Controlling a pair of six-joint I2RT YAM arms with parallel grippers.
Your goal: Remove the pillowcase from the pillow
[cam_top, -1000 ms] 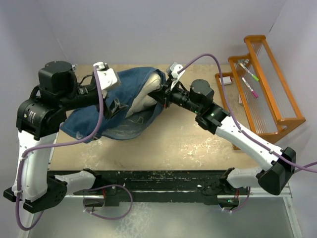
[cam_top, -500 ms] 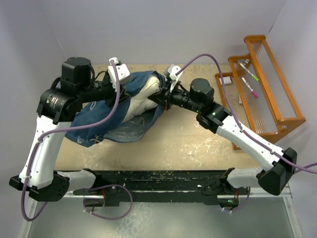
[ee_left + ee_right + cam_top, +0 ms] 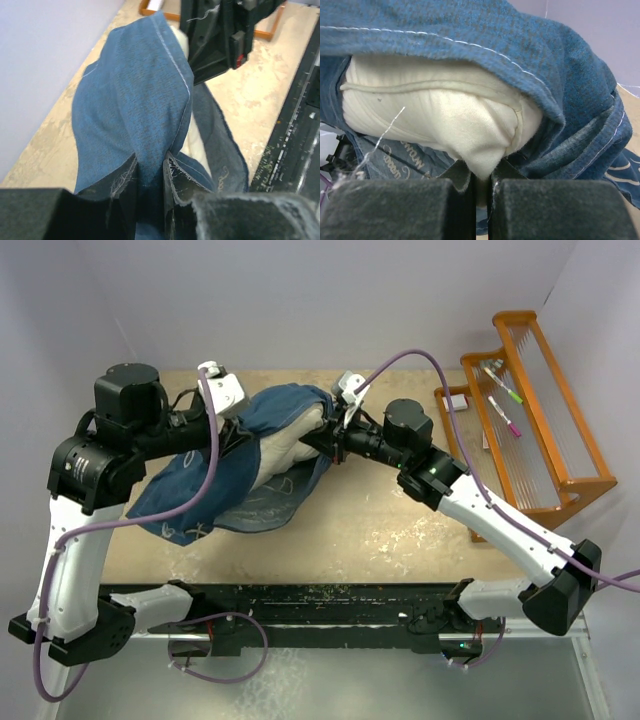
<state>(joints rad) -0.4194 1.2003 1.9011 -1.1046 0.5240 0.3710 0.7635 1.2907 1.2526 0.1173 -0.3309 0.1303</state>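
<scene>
Above a pale, scuffed wooden tabletop (image 3: 400,530), a large dark navy-blue fabric pillowcase (image 3: 210,485) with white line drawings and script is held up left of centre, hanging loosely toward the table's left edge. A plump cream off-white pillow (image 3: 285,448) sits partly inside it. The pillow's right-hand portion shows through the case's open mouth, and blue cloth is draped over its far side.

The left gripper (image 3: 150,162) reaches in from the left above the case. Its wrist view shows its two dark fingers pressed together on a raised fold of the blue fabric, which runs up and away from them in a stitched ridge.

The right gripper (image 3: 481,172) reaches in from the right at the open mouth. Its wrist view shows its fingers closed tightly on a corner of the cream pillow, pinching it to a point. The hemmed edge of the case arches over the pillow just above, and blue fabric with white script lies beneath.

An orange wooden rack (image 3: 560,440) stands at the table's far right, well apart from the pillow, with coloured marker pens (image 3: 505,415) lying on it.
</scene>
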